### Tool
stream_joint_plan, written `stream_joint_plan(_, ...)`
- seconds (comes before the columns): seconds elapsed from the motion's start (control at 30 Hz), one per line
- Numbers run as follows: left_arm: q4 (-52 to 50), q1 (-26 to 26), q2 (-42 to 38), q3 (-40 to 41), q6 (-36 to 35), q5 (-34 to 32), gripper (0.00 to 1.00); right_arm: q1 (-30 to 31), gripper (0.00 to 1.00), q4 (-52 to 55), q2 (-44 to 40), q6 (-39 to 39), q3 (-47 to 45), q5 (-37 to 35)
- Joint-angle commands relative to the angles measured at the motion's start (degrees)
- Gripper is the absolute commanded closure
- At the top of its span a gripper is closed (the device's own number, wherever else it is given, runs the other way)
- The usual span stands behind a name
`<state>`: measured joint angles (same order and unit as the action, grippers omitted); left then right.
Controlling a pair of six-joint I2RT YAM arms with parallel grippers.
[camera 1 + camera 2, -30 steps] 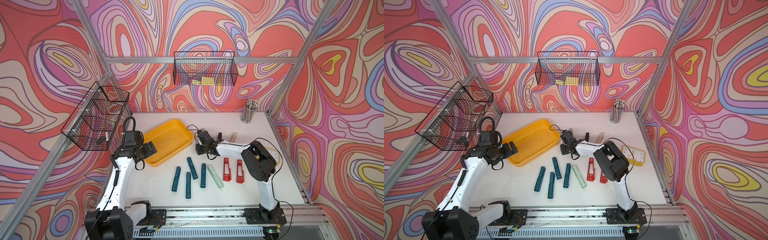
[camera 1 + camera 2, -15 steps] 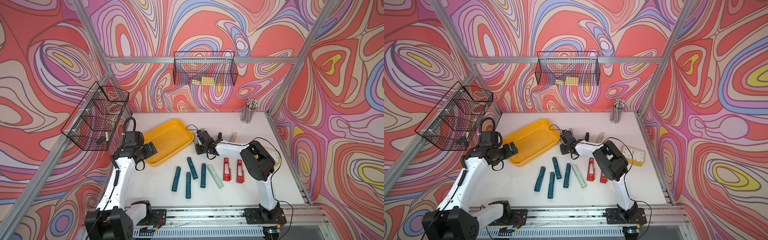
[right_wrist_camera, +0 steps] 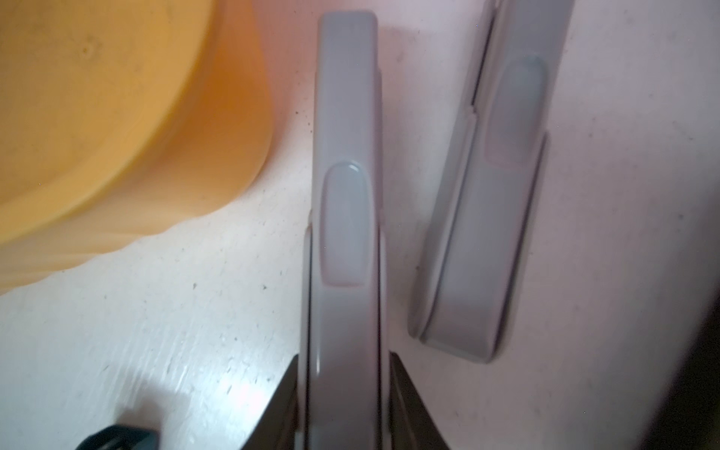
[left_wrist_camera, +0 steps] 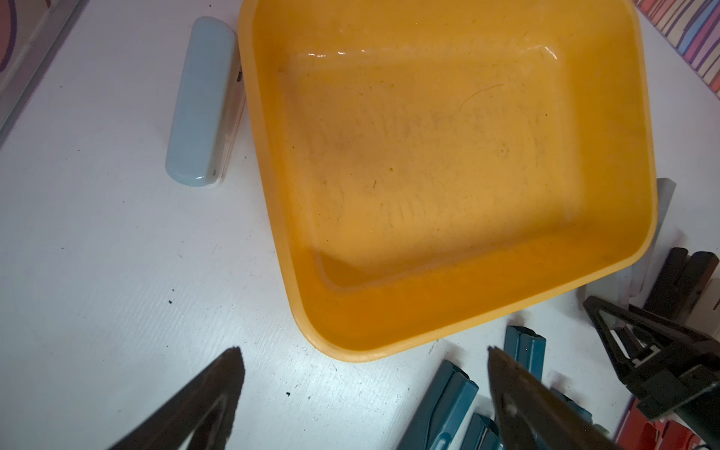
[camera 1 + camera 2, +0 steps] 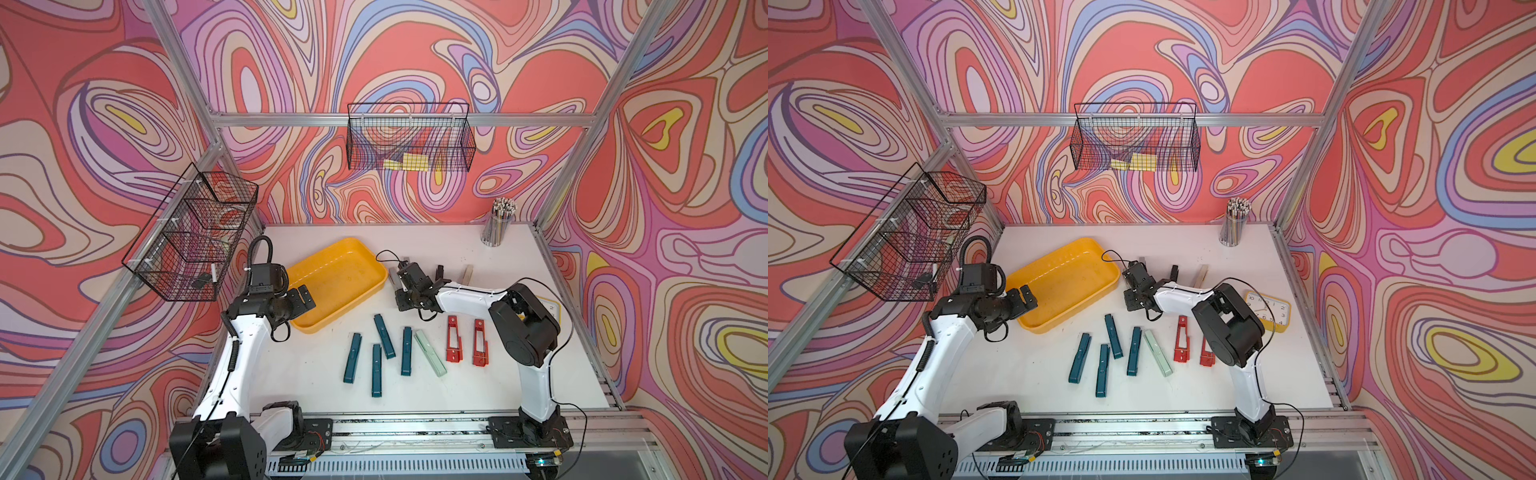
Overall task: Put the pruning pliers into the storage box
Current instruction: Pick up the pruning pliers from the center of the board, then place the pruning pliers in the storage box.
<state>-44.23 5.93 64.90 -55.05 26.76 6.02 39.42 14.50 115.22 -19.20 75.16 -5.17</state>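
The yellow storage box (image 5: 336, 282) (image 5: 1063, 282) stands empty at the table's middle left. My right gripper (image 3: 345, 389) (image 5: 405, 286) is shut on one grey pruning pliers (image 3: 345, 233), low over the table beside the box's wall (image 3: 97, 117). A second grey pliers (image 3: 487, 195) lies alongside it. My left gripper (image 4: 364, 350) (image 5: 305, 297) hangs open at the box's near left corner, holding nothing. On the table in front lie several teal pliers (image 5: 384, 341), a mint one (image 5: 430, 353) and two red ones (image 5: 454, 344). A black one (image 5: 439, 274) and a beige one (image 5: 468, 274) lie behind the right arm.
A pale blue oblong case (image 4: 202, 101) lies against the box's left side. A pencil cup (image 5: 496, 224) stands at the back right and a yellow clock (image 5: 1268, 311) behind the right arm. Black wire baskets hang on the back wall (image 5: 409, 141) and left wall (image 5: 191, 245).
The right gripper's jaws have closed in on the grey pliers. Both arms have stayed nearly where they were.
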Motion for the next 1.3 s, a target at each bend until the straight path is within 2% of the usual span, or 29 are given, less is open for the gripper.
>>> stream_joint_plan(0.0,0.6,-0.3,-0.7,0.3,0.0,-0.2,0.01,-0.1,1.00,0.6,-4.3,-0.4,-0.8,-1.7)
stream_joint_plan(0.2,0.3,-0.3,-0.3,-0.7,0.3,-1.6,0.01,-0.1,1.00,3.1,-8.9,-0.3,-1.2,-2.8)
stream_joint_plan(0.47,1.1,-0.3,1.2,-0.8,2.2,-0.1,0.01,0.0,1.00,7.2,-15.2,2.2,1.1,-3.6)
stream_joint_plan(0.73,-0.4,0.8,6.0,-3.6,4.9,-11.4,0.01,0.2,1.00,8.8,-14.9,3.2,7.4,2.1)
stream_joint_plan(0.9,1.2,1.2,8.3,-4.4,6.1,-15.6,0.02,0.7,1.00,8.5,-14.0,2.8,10.2,5.6)
stream_joint_plan(1.0,2.3,1.8,11.3,-4.9,6.5,-15.7,0.06,0.8,1.00,8.0,-12.2,2.8,10.6,7.2)
stream_joint_plan(1.1,5.2,2.6,13.9,-4.9,7.0,-13.2,0.16,0.8,1.00,7.5,-12.3,2.7,9.7,8.2)
stream_joint_plan(1.27,8.1,2.7,17.9,-4.9,8.4,-12.4,0.23,0.8,1.00,6.8,-12.8,2.5,7.7,8.5)
